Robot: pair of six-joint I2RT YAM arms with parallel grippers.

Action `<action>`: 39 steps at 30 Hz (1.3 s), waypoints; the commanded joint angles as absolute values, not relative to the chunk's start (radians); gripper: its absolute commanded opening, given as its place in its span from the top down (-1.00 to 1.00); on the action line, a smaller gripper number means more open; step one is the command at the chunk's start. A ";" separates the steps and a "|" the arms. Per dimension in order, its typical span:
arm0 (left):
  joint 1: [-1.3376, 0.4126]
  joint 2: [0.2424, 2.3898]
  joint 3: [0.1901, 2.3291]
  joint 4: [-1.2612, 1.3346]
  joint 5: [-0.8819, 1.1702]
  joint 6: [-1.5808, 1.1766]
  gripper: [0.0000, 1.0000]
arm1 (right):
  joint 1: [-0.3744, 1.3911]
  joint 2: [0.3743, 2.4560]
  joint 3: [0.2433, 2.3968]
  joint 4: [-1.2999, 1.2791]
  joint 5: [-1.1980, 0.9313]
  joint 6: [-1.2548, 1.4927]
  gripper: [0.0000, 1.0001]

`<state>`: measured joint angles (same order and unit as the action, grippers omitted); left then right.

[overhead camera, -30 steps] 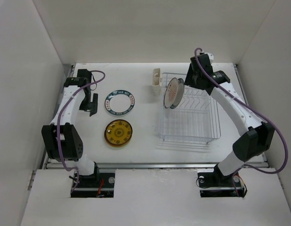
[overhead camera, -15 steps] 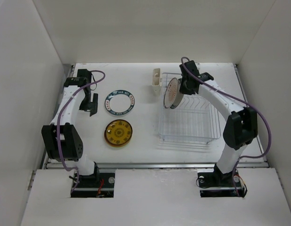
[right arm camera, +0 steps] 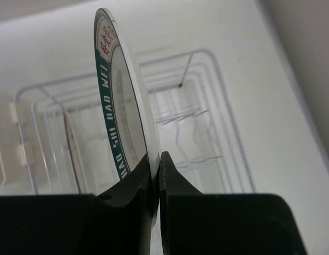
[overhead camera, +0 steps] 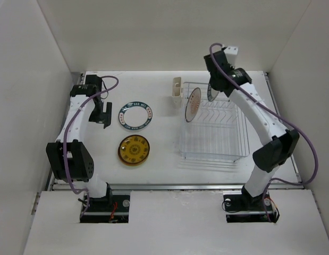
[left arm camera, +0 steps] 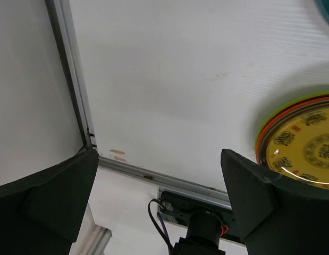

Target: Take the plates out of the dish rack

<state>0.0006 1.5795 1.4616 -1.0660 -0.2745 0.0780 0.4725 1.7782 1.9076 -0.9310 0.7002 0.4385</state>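
Right gripper (right arm camera: 155,162) clamped on a teal-rimmed plate (right arm camera: 117,101) over the dish rack (overhead camera: 214,139); 1 sunburst plate (overhead camera: 192,104) stands slotted. Left gripper (left arm camera: 159,196), jaws apart, near the amber-topped stack (overhead camera: 134,150) and ringed plate (overhead camera: 136,116) already unloaded.

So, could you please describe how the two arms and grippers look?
The left arm and right arm have white links, black joint housings and a looping purple cable each. The left gripper and right gripper have chunky matte-black fingers.

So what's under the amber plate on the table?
Under the amber plate: an orange-red plate rim, then a lime green plate rim. Their faces are covered; anything lower is hidden.
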 commanded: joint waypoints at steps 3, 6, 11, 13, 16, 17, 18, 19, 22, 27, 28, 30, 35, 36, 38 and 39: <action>0.003 1.543 1.589 -1.108 -0.072 0.135 -1.00 | 0.466 1.695 2.065 -1.071 1.006 0.361 1.00; -0.020 1.554 1.661 -1.129 0.038 0.164 -1.00 | 0.466 1.668 2.079 -1.008 0.841 0.328 1.00; -0.044 1.612 1.769 -1.152 0.271 0.195 -0.84 | 0.489 1.617 1.855 -0.575 0.043 0.307 1.00; -0.044 1.626 1.778 -1.125 0.372 0.204 -0.79 | 0.512 1.652 1.830 -0.481 -0.198 0.328 1.00; -0.044 1.672 1.778 -1.101 0.449 0.204 -0.79 | 0.526 1.750 1.821 -0.342 -0.349 0.357 1.00; -0.044 1.684 1.778 -1.091 0.466 0.204 -0.77 | 0.526 1.778 1.831 -0.322 -0.421 0.371 1.00; -0.044 1.693 1.778 -1.091 0.478 0.204 -0.77 | 0.526 1.826 1.832 -0.287 -0.457 0.383 1.00; -0.044 1.704 1.778 -1.079 0.491 0.204 -0.74 | 0.526 1.848 1.841 -0.269 -0.491 0.397 1.00; -0.044 1.730 1.766 -1.028 0.555 0.204 -0.74 | 0.526 1.920 1.832 -0.186 -0.623 0.422 1.00; -0.035 1.764 1.685 -0.898 0.609 0.204 -0.62 | 0.526 1.971 1.812 -0.124 -0.698 0.457 1.00; -0.035 1.778 1.675 -0.881 0.609 0.193 -0.62 | 0.526 1.971 1.799 -0.109 -0.698 0.457 1.00; -0.017 1.813 1.675 -0.858 0.620 0.183 -0.57 | 0.526 1.983 1.789 -0.098 -0.710 0.457 1.00; 0.003 1.878 1.695 -0.857 0.689 0.149 -0.26 | 0.526 2.035 1.766 -0.032 -0.785 0.511 1.00; 0.003 1.893 1.695 -0.857 0.698 0.149 -0.21 | 0.526 2.048 1.766 -0.023 -0.795 0.520 1.00; 0.003 1.902 1.706 -0.857 0.729 0.140 -0.01 | 0.526 2.058 1.756 -0.023 -0.795 0.532 1.00; 0.003 1.902 1.706 -0.857 0.741 0.140 0.08 | 0.526 2.059 1.756 -0.023 -0.804 0.532 1.00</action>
<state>-0.0040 1.8992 1.6871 -0.8894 0.6895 0.1410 0.5205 2.0689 1.7508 -0.1608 -0.6727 0.4755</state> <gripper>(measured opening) 0.485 0.104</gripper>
